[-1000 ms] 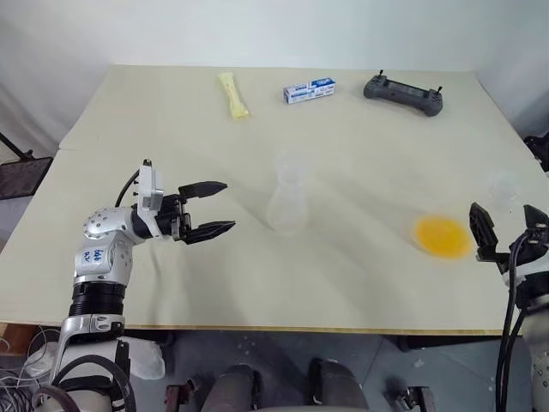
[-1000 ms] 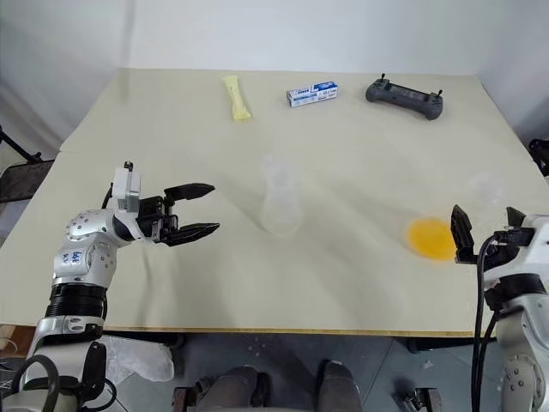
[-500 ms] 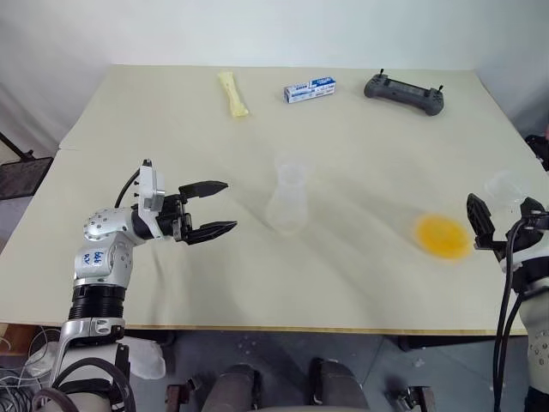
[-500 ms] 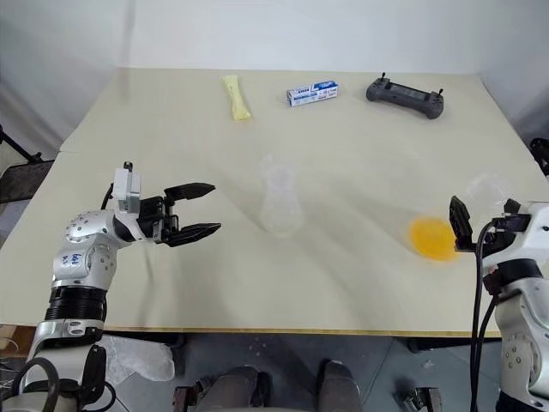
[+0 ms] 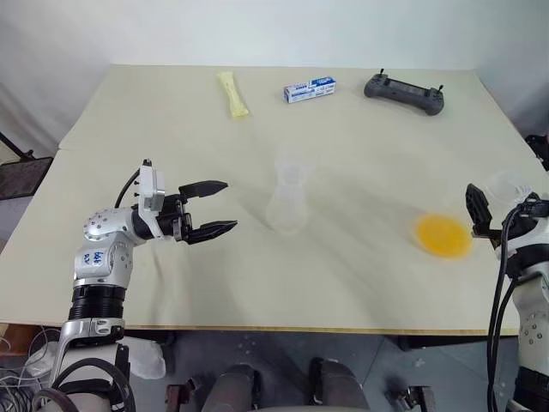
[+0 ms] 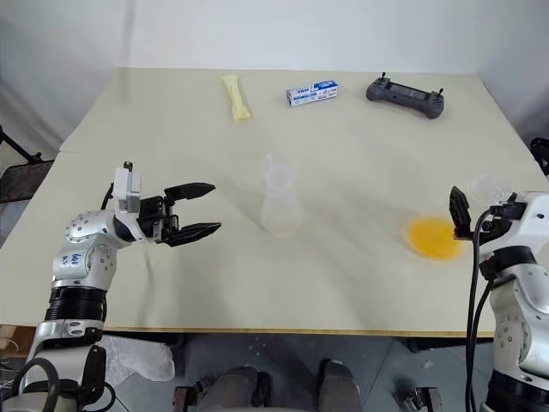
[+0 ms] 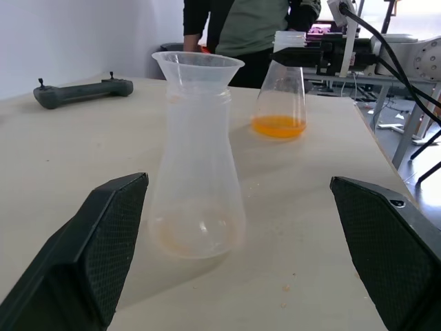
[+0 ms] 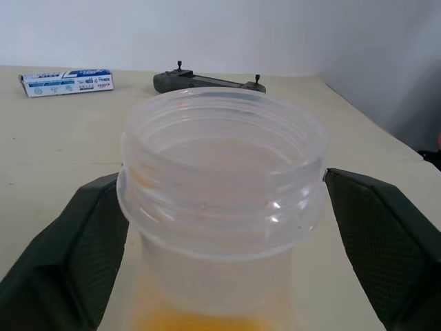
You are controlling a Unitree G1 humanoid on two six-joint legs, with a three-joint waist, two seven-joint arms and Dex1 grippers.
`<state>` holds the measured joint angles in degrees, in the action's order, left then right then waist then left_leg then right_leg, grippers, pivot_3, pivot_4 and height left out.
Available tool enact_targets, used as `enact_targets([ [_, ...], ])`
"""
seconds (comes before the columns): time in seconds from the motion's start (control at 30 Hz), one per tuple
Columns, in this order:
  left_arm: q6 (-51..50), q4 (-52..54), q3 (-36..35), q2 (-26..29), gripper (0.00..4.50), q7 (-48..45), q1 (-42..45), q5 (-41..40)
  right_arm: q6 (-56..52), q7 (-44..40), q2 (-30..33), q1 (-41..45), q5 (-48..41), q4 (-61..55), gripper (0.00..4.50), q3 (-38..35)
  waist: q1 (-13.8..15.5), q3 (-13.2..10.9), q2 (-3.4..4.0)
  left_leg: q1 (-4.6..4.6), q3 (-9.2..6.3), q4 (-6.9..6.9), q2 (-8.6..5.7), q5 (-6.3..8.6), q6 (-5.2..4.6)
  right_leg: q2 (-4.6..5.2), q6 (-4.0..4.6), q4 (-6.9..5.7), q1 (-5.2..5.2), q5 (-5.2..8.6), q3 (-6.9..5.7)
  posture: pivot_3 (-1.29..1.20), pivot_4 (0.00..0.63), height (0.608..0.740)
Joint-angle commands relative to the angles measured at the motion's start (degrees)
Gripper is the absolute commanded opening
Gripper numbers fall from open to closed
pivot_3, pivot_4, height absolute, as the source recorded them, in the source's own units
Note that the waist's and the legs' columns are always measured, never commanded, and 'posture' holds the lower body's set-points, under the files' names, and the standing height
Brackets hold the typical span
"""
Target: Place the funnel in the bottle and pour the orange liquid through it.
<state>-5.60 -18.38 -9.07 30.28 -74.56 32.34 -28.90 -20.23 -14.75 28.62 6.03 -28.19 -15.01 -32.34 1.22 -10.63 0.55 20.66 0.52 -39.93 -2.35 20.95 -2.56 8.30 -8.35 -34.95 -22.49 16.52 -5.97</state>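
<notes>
Only blue-white box [image 5: 310, 89] bears print, illegible.

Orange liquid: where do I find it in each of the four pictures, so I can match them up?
Left eye view: orange liquid far to the right of the clear bottle.
Right eye view: same spot.
Left wrist view: in the flask behind the bottle.
Right wrist view: close up, below the flask's wide mouth.
Shared landmark: the grey controller.
</notes>
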Motion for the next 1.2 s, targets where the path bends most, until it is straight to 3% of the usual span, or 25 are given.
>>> enact_targets([
  [0.03, 0.11, 2.14, -0.99, 0.58, 4.5, 0.17, -0.19, -1.21, 1.74, 0.28, 0.02, 0.88, -0.37, -1.15, 3.25, -1.17, -0.01, 0.0, 0.0, 0.0, 0.0, 0.0, 0.0, 0.0, 0.0, 0.0, 0.0, 0.01, 0.0, 0.0, 0.0, 0.0, 0.15, 0.74],
  [0.1, 0.16, 2.09, -0.96, 0.56, 4.5, 0.11, -0.21, -1.18, 1.4, 0.33, -0.08, 0.63, -0.6, -1.88, 2.77, -0.88, 0.0, -0.01, 0.01, 0.0, 0.0, 0.0, 0.0, 0.0, 0.0, 0.0, 0.0, 0.01, 0.0, 0.0, 0.0, 0.0, 0.15, 0.74],
  [0.23, 0.12, 2.02, -0.92, 0.5, 4.5, -0.22, -0.24, -1.35, -0.12, 0.93, 0.01, 0.47, -1.27, -5.51, 2.77, 0.07, -0.04, -0.03, 0.05, 0.0, 0.0, 0.0, 0.0, 0.0, 0.0, 0.0, 0.0, 0.01, -0.01, 0.0, 0.0, 0.0, 0.15, 0.74],
  [0.47, 0.7, -2.0, -0.25, 0.68, 4.5, -3.95, 2.19, -1.15, -8.6, 3.74, 4.63, 7.16, 1.71, -14.55, 2.77, 8.05, -0.22, -0.14, 0.25, 0.03, 0.01, 0.0, 0.01, 0.0, 0.0, 0.0, 0.0, -0.01, -0.07, 0.0, 0.0, 0.0, 0.15, 0.74],
  [0.7, 3.62, -11.65, 1.0, 0.61, 4.5, -9.29, 8.65, 0.85, -18.82, 7.3, 9.05, 20.22, 9.75, -19.19, 2.77, 21.15, -0.08, -0.14, 0.24, 0.44, -0.08, -0.14, -0.02, -0.01, -0.01, 0.0, -0.01, 0.01, -0.33, 0.0, -0.11, 0.0, 0.15, 0.74],
  [0.93, 6.51, -18.35, 0.55, -0.19, 4.5, -11.1, 12.98, 1.86, -23.49, 3.61, 15.76, 30.66, 22.13, -18.57, 2.77, 37.46, -0.21, -0.15, 0.23, 0.62, -0.09, -0.08, -0.1, -0.01, -0.04, 0.03, -0.04, 0.02, -0.48, -0.02, -0.19, 0.0, 0.15, 0.74],
  [1.2, 7.24, -20.37, 0.0, -0.93, 4.5, -11.99, 14.37, 1.63, -23.14, -1.86, 16.85, 40.51, 35.68, -16.14, 2.77, 51.93, -1.11, -0.16, 0.21, 0.65, -0.11, -0.08, -0.09, -0.01, -0.05, 0.03, -0.04, -0.03, -0.54, -0.02, -0.21, 0.0, 0.15, 0.74],
])
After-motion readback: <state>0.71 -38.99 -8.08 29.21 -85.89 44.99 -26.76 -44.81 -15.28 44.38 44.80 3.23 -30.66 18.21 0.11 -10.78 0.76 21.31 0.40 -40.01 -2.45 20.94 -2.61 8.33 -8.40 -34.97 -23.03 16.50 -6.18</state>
